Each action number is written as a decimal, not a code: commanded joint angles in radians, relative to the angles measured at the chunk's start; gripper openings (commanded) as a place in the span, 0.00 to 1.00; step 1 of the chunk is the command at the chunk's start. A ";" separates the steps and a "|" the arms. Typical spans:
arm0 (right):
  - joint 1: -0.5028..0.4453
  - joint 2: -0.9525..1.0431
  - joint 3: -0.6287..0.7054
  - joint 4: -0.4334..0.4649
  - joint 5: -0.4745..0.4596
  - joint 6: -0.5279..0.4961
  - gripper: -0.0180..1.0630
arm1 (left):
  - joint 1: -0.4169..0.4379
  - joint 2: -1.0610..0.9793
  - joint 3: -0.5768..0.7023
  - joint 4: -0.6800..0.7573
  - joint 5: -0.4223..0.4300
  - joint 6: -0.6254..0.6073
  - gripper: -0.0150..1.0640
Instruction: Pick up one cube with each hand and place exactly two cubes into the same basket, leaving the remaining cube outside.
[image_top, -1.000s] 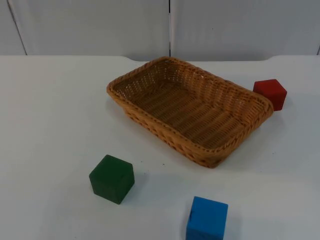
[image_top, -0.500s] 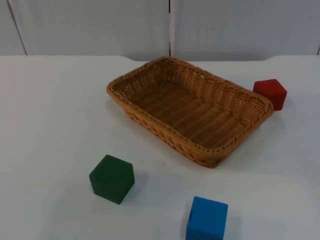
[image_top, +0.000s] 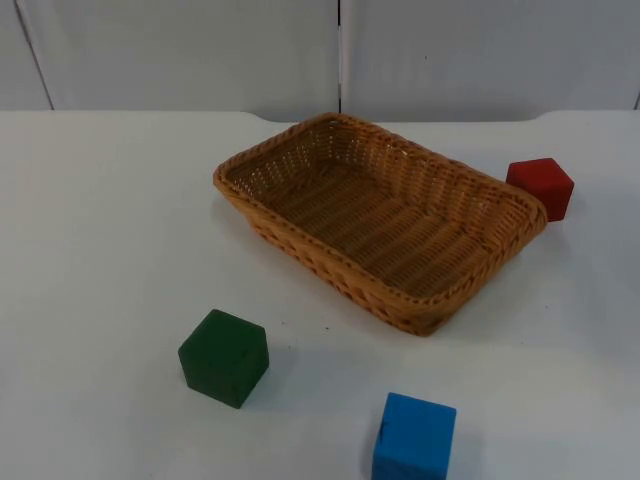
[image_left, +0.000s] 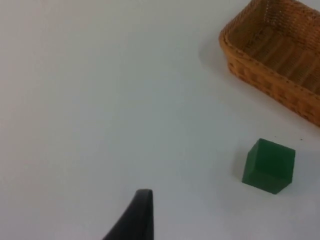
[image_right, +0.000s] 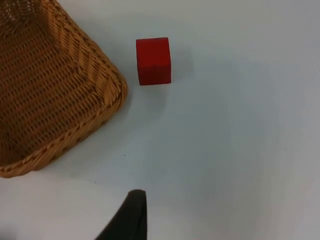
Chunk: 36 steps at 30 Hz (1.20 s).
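Nothing has moved over the last second: cubes and basket sit exactly where they were, so I read this as the start, no pick begun, all three cubes outside.

Nearest in the top view, the blue cube (image_top: 414, 437) is a matte, sharp-edged block standing on the white table (image_top: 100, 250). Just up-left, well apart from it, is the green cube (image_top: 224, 357), same matte painted look, slightly turned. My left gripper (image_left: 135, 220) hangs over bare table with the green cube off to one side; one black fingertip is visible, so I cannot tell whether the fingers are apart or together.

Mid-table is the basket (image_top: 290, 136): woven tan wicker, rectangular, shallow, ribbed floor, empty.

Farthest is the red cube (image_top: 541, 187), just beside the basket's right corner, whether touching I cannot tell. My right gripper (image_right: 127, 220) hovers near it; finger state equally unclear.
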 joint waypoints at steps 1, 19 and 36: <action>-0.006 0.058 -0.040 0.000 -0.024 -0.008 0.99 | 0.003 0.033 -0.005 -0.048 -0.045 0.039 0.99; -0.006 0.381 -0.370 0.003 -0.070 -0.019 0.99 | 0.003 0.200 -0.005 -0.087 -0.151 0.087 0.99; -0.006 0.506 -0.445 0.000 -0.067 -0.019 0.99 | 0.003 0.373 -0.151 -0.212 -0.123 0.273 0.98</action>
